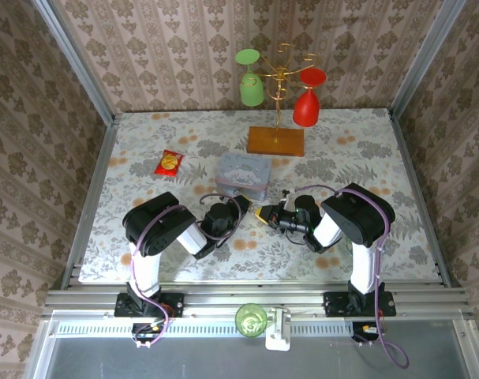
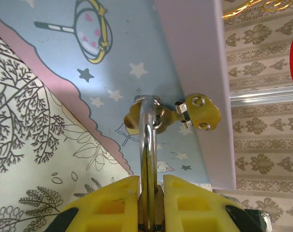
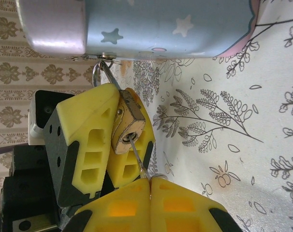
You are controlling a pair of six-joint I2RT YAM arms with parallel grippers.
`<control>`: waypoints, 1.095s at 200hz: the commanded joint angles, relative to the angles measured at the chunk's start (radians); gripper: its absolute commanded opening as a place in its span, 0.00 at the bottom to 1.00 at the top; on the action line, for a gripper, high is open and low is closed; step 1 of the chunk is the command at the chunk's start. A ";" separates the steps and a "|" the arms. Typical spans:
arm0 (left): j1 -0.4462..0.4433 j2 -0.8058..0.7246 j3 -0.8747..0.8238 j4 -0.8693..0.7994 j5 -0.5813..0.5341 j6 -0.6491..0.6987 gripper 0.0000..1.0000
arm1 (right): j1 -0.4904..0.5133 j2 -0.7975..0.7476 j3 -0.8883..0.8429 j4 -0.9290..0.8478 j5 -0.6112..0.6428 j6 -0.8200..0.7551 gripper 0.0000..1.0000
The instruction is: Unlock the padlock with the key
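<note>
Top: arms meet in front of tin (image 1: 244, 175).
L wrist: left gripper (image 2: 151, 183) clamps padlock (image 2: 146, 145) body, shackle through tin's hasp.
R wrist: right gripper (image 3: 150, 191) pinched on key (image 3: 136, 157), seated in padlock under tin edge.
Risk: off-axis twist could bend key, slip grip.

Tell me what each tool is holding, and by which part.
The left tool clamps the padlock by its brass body. The right tool pinches the key by its outer end, with the shaft entering the padlock.
</note>
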 commanded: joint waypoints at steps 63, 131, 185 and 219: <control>-0.038 0.009 0.003 0.054 0.076 -0.012 0.00 | -0.052 0.030 0.081 0.032 -0.098 0.078 0.00; -0.040 -0.006 0.017 0.055 0.074 -0.010 0.00 | -0.054 0.129 0.098 0.029 -0.106 0.157 0.00; -0.043 0.006 0.020 0.056 0.075 -0.013 0.00 | -0.075 0.077 0.106 0.023 -0.107 0.164 0.00; -0.053 0.010 0.043 0.056 0.083 -0.007 0.00 | -0.054 0.159 0.163 0.023 -0.121 0.210 0.00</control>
